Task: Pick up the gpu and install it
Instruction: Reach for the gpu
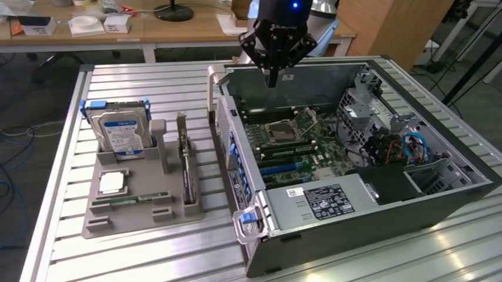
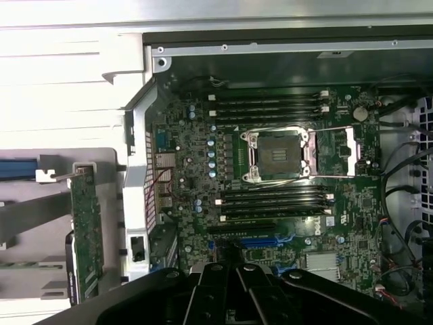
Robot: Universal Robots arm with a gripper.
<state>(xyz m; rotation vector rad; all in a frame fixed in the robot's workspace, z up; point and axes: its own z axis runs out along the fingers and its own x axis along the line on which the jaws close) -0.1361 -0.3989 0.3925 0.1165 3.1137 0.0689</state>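
Observation:
The gpu (image 1: pixel 185 160) stands on edge in a grey holder (image 1: pixel 129 222) on the exterior view's left, a thin dark card with a pale metal end. The wrist view shows the gpu (image 2: pixel 86 230) as a narrow greenish board beside the case wall. My gripper (image 1: pixel 272 80) hangs over the inside of the open computer case (image 1: pixel 337 226), well away from the card, fingers together and holding nothing. In the wrist view my gripper (image 2: pixel 233 263) looks down on the motherboard (image 2: pixel 189 169), just over the blue expansion slot (image 2: pixel 264 240).
The holder also carries a silver blue-labelled hard drive (image 1: pixel 121 132), a green memory stick (image 1: pixel 129 200) and a small silver square part (image 1: pixel 112 183). All of it rests on a slatted metal table (image 1: pixel 126 79). Cables and a drive cage (image 1: pixel 392 141) crowd the case's right end.

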